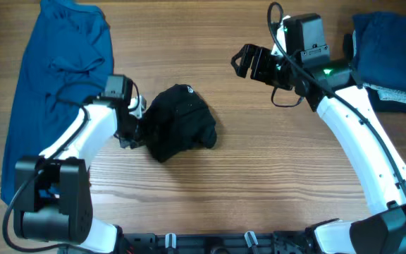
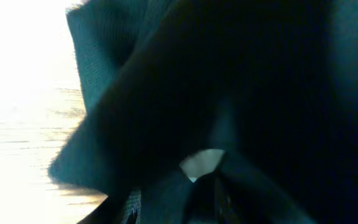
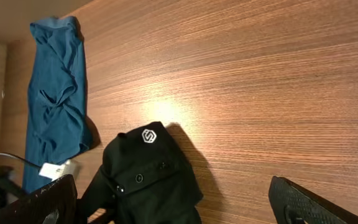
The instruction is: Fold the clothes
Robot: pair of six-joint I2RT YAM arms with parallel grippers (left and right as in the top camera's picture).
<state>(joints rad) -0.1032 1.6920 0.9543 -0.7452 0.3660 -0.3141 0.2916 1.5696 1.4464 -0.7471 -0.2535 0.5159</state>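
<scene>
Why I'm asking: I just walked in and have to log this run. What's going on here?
The left gripper is pressed into the left edge of a crumpled black garment mid-table; whether it grips the cloth is hidden. The right gripper hangs open above the table, apart from it. A blue garment lies unfolded at the left and a folded stack sits at the far right.

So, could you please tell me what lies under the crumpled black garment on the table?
Only the wooden table shows around the black garment. The left gripper sits at its left edge, fingertips buried in cloth. Anything beneath the heap is covered.
</scene>
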